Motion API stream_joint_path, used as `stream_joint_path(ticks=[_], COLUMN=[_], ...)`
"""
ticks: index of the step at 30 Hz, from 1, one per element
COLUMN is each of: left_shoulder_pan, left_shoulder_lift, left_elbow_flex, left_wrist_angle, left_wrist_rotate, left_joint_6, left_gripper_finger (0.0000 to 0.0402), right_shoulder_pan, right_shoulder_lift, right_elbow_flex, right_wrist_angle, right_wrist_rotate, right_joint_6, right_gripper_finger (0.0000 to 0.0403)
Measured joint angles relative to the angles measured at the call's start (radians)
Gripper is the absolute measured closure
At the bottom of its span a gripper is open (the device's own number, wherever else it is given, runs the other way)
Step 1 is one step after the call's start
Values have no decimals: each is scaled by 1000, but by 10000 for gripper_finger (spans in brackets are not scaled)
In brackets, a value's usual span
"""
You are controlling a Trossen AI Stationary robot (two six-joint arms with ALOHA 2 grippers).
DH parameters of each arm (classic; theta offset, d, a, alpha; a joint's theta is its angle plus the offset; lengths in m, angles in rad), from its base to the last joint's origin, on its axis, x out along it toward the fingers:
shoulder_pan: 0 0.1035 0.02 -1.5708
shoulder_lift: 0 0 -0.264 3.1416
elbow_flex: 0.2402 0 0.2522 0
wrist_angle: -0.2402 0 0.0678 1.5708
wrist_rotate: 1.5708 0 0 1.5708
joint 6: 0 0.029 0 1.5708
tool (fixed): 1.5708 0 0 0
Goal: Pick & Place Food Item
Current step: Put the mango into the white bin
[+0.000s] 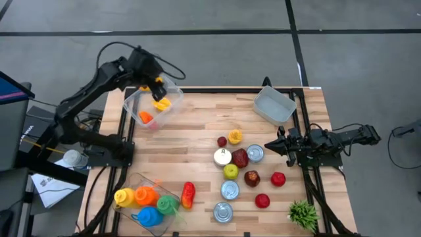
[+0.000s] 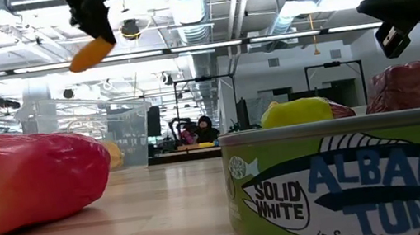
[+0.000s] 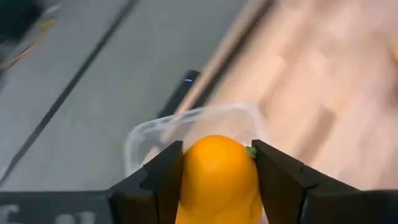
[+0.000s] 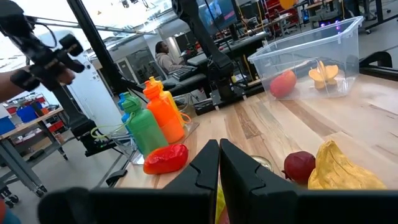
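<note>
A green-labelled can [image 2: 362, 182] reading "SOLID WHITE ALBACORE TUNA" fills the foreground of the low view. At about 10 o'clock on the table, the left gripper [image 1: 158, 89] pinches an orange-yellow food item [image 3: 219, 177] between its fingers [image 3: 165, 180], part open around it, above a clear bin [image 1: 150, 106]. Its long axis runs across the fingers, one end out to the side. The right gripper [image 1: 271, 145], pressed closed and empty, waits at 3 o'clock.
</note>
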Motion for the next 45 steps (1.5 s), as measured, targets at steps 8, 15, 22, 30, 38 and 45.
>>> stream_joint_path(ticks=[8,15,22,30,38,45], left_shoulder_pan=[67,115,148,178,178,178], left_shoulder_lift=[103,155,159,159,159,159], left_elbow_flex=[0,0,0,-33,-186,-256], left_wrist_angle=[-80,-165,-221,-218,-164,-63], left_wrist_rotate=[185,203,248,336,360,405], left_joint_6=[264,375,504,516,544,582], left_gripper_finger=[238,238,238,238,238,238], right_shoulder_pan=[0,0,0,0,0,0], right_shoulder_lift=[0,0,0,0,0,0], right_elbow_flex=[0,0,0,0,0,0], right_wrist_angle=[1,1,1,1,1,1], right_wrist_rotate=[0,0,0,0,0,0], right_joint_6=[0,0,0,0,0,0], right_gripper_finger=[393,393,393,393,393,393])
